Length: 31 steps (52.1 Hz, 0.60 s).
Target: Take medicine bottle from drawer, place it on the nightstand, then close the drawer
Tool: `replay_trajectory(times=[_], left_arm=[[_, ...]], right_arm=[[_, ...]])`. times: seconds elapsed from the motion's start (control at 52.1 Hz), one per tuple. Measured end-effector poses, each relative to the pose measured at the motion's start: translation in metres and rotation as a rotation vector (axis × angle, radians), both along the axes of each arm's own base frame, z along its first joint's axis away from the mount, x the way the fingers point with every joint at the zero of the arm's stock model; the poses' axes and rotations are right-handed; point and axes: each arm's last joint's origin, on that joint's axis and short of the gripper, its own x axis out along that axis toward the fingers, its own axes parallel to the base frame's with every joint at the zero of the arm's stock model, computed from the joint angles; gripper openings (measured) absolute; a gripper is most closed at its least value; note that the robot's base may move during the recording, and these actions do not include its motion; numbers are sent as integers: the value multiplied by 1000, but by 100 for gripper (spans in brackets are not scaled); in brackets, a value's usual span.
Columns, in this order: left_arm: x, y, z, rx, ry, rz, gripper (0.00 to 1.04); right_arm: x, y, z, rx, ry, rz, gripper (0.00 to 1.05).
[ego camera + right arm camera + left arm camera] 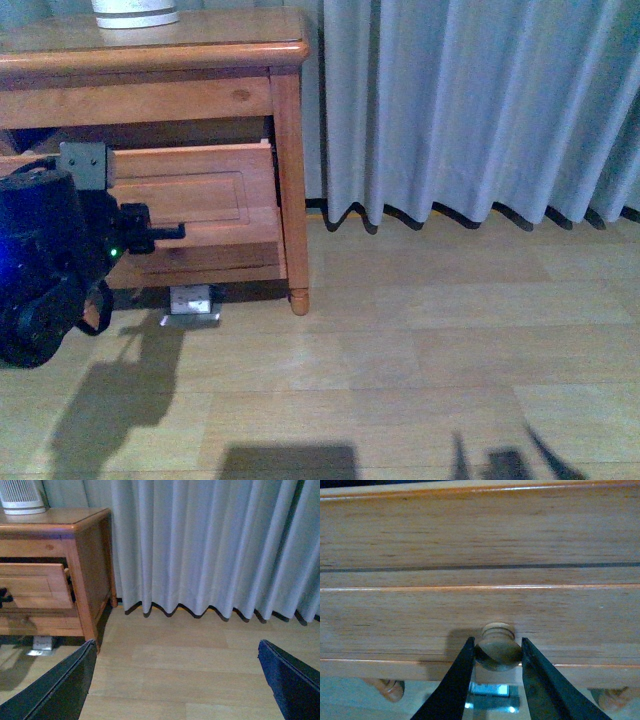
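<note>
The nightstand (285, 110) stands at the left, and its drawer (215, 185) is pulled partly out. In the left wrist view my left gripper (496, 645) is shut on the round wooden drawer knob (498, 654), one black finger on each side of it. From the front, the left arm is a dark mass before the drawer front, with the left gripper (172, 233) against the panel. My right gripper (175, 680) hangs open over bare floor, to the right of the nightstand (87, 555), with nothing between its fingers. The medicine bottle is out of view; the drawer's inside is hidden.
A white ribbed appliance (135, 12) stands on the nightstand top. A small silver object (193, 301) lies on the floor under the cabinet. Grey curtains (470, 110) hang behind, down to the wooden floor (420, 350).
</note>
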Motion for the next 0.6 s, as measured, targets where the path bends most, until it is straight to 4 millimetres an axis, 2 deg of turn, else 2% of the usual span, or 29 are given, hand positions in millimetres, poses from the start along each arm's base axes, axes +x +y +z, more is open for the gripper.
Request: replay_trajectory(times=[0.115, 0.307, 0.403, 0.499, 0.595], left_arm=[[-40, -2, -1, 28, 33, -1, 23], [-84, -5, -5, 63, 79, 3, 23], [-97, -7, -7, 78, 98, 3, 23], [-100, -8, -7, 86, 108, 8, 23], [-100, -9, -8, 94, 121, 5, 38]], right_arm=[[0, 0, 0, 0, 0, 0, 98], [0, 0, 0, 0, 0, 0, 98], [0, 0, 0, 0, 0, 0, 98], [0, 0, 0, 0, 0, 0, 98], [0, 0, 0, 0, 0, 0, 98]])
